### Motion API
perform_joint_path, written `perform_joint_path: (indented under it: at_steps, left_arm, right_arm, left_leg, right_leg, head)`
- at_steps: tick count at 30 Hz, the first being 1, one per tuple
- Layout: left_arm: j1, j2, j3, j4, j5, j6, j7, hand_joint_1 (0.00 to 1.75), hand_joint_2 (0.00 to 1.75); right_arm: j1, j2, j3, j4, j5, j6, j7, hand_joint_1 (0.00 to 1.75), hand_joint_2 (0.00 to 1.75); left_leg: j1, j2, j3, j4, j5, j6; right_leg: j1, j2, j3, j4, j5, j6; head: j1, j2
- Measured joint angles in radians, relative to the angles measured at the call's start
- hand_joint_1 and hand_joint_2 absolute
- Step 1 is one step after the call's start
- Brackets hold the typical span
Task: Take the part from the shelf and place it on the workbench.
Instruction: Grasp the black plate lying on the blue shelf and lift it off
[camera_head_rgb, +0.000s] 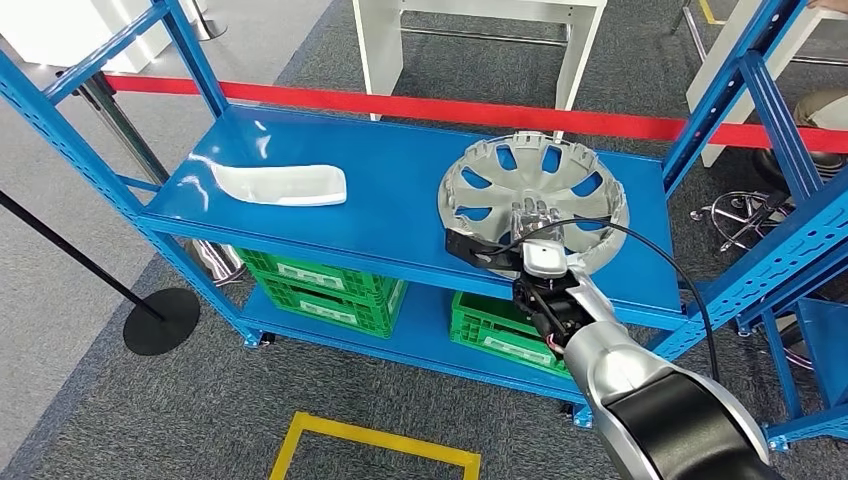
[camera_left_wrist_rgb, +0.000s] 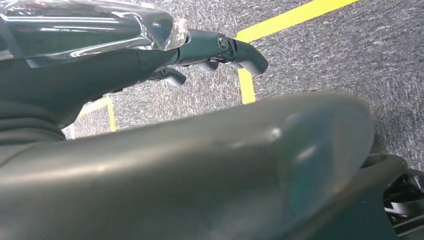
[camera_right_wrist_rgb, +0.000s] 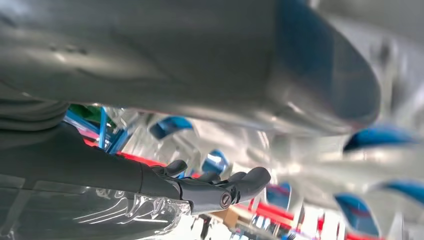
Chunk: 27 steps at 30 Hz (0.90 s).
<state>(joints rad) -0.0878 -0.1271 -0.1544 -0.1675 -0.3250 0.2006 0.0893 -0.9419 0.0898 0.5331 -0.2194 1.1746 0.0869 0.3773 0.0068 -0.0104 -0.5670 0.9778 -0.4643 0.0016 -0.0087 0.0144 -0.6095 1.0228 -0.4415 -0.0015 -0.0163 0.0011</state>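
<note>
Shelf: a blue metal rack (camera_head_rgb: 300, 215); its upper board carries both parts, and green crates (camera_head_rgb: 330, 290) sit on the board below.
Part: a silver wheel cover (camera_head_rgb: 535, 190) lies on the right of the upper board, hollow side up, near the front edge.
Right hand: the right hand (camera_head_rgb: 528, 228) reaches in from the near side over the near rim of the wheel cover, fingers (camera_head_rgb: 530, 213) lying inside the dish. The right wrist view shows the thumb (camera_right_wrist_rgb: 320, 65) and dark fingers (camera_right_wrist_rgb: 240, 187) apart with silver spokes between them. I cannot tell whether they press on the rim.
Left hand: the left hand (camera_left_wrist_rgb: 215, 50) hangs over grey carpet (camera_left_wrist_rgb: 350, 55) with yellow tape (camera_left_wrist_rgb: 280, 22), fingers loosely extended, holding nothing.
Other part: a white curved piece (camera_head_rgb: 280, 183) lies on the left of the same board, well apart from the wheel cover.
Behind: a red barrier strip (camera_head_rgb: 450, 108) runs along the far side of the rack.
</note>
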Motion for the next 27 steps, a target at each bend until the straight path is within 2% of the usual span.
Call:
perform_joint_path:
  at_steps: [4, 9, 22, 26, 27]
  left_arm:
    - [0.000, -0.001, 0.001, 0.000, 0.000, 0.000, -0.003, 0.00, 0.00]
    - [0.000, -0.001, 0.004, 0.000, -0.002, -0.001, -0.003, 0.00, 0.00]
    - [0.000, 0.000, 0.005, 0.000, -0.018, -0.009, 0.000, 0.00, 0.00]
    - [-0.002, -0.001, 0.005, 0.000, -0.019, -0.011, -0.004, 0.00, 0.00]
    - [-0.002, -0.001, 0.005, 0.000, -0.019, -0.011, -0.005, 0.00, 0.00]
  right_arm:
    - [0.015, 0.000, -0.009, 0.001, -0.011, 0.039, -0.013, 0.00, 0.00]
    - [0.027, 0.004, -0.030, 0.001, -0.034, 0.079, -0.021, 0.00, 0.00]
    - [0.027, 0.009, -0.052, 0.001, -0.040, 0.079, -0.054, 0.00, 0.00]
    - [0.028, 0.014, -0.058, 0.001, -0.048, 0.083, -0.081, 0.00, 1.75]
    - [0.028, 0.016, -0.062, 0.001, -0.053, 0.080, -0.086, 0.00, 1.75]
  left_leg:
    - [0.002, 0.000, 0.000, 0.000, -0.001, -0.015]
    - [0.000, 0.000, -0.001, 0.001, -0.001, -0.016]
    - [-0.003, 0.000, -0.001, 0.003, -0.002, -0.016]
    - [-0.003, 0.000, -0.001, 0.003, -0.002, -0.016]
    - [-0.003, 0.000, -0.001, 0.003, -0.002, -0.016]
  right_leg:
    - [0.001, 0.000, 0.000, 0.000, 0.000, -0.001]
    - [-0.001, 0.000, 0.002, 0.000, 0.000, -0.001]
    - [-0.004, -0.001, 0.002, -0.001, 0.000, 0.000]
    - [-0.004, -0.001, 0.002, -0.001, 0.000, 0.000]
    - [-0.004, -0.001, 0.002, -0.001, 0.000, 0.000]
  head:
    - [0.000, 0.000]
    - [0.000, 0.000]
    - [0.000, 0.000]
    - [0.000, 0.000]
    - [0.000, 0.000]
